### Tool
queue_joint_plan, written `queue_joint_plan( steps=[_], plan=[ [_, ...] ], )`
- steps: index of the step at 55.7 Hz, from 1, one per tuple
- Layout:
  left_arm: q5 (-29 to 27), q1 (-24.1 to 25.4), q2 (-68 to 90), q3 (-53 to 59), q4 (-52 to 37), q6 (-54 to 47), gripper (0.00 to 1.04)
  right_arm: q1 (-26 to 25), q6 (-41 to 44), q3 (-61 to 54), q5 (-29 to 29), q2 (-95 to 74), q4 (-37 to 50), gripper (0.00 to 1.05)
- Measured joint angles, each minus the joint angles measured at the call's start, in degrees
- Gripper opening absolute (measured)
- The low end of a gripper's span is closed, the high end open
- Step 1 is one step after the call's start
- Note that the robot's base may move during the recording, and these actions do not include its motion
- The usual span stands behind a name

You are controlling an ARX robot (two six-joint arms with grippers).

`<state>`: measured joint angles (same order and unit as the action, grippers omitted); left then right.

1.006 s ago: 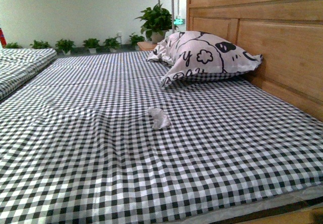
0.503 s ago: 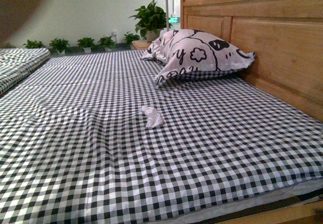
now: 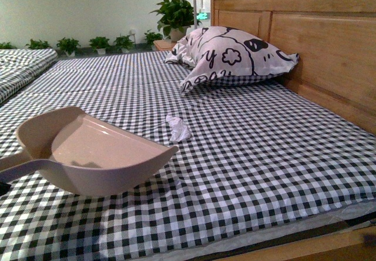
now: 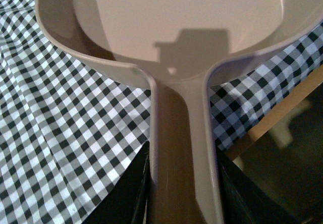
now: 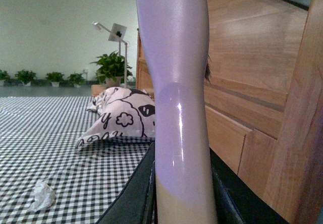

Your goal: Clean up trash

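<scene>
The trash (image 3: 177, 129), a small crumpled white paper wad, lies on the black-and-white checked bedsheet (image 3: 264, 155) mid-bed; it also shows in the right wrist view (image 5: 43, 196). The pinkish-beige dustpan (image 3: 94, 155) hovers low over the sheet at the front left, its lip just short of the wad. My left gripper (image 4: 184, 193) is shut on the dustpan's handle (image 4: 179, 148); the gripper itself is out of the front view. My right gripper (image 5: 181, 199) is shut on the glossy lilac-and-cream brush handle (image 5: 176, 93), held upright near the headboard; its bristles barely show.
A large white pillow (image 3: 229, 58) with black cartoon prints lies against the wooden headboard (image 3: 317, 43) at the back right. Potted plants (image 3: 176, 14) and a lamp stand beyond the bed. A second bed (image 3: 23, 67) is at the far left. The mattress front edge (image 3: 294, 231) runs along the bottom.
The dustpan has come into the front view from the left and now sits just left of the wad. The view has shifted slightly; the wad lies where it was on the sheet.
</scene>
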<state>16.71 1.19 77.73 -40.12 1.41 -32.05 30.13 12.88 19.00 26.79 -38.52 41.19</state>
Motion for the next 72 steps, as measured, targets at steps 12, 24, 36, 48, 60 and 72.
queue_joint_plan(
  steps=[12, 24, 36, 48, 60, 72],
  plan=[
    [-0.2, -0.1, 10.1, -5.0, -5.4, -3.2, 0.28, 0.0, 0.0, 0.0, 0.0, 0.0, 0.0, 0.21],
    [0.7, -0.3, 15.7, -8.2, -6.3, -5.1, 0.28, 0.0, 0.0, 0.0, 0.0, 0.0, 0.0, 0.21],
    [1.6, -0.2, 18.8, -8.4, -7.4, -5.4, 0.28, 0.0, 0.0, 0.0, 0.0, 0.0, 0.0, 0.21],
    [3.9, 0.0, 19.0, -8.4, -4.7, -5.2, 0.28, 0.0, 0.0, 0.0, 0.0, 0.0, 0.0, 0.21],
    [3.9, 0.0, 19.0, -8.4, -4.7, -5.2, 0.28, -3.1, -4.1, 8.2, -7.5, -3.0, -22.9, 0.21],
    [4.2, 0.0, 19.0, -8.4, -4.6, -5.2, 0.28, -8.9, -5.5, 27.4, -21.3, -27.3, -43.3, 0.21]
  ],
)
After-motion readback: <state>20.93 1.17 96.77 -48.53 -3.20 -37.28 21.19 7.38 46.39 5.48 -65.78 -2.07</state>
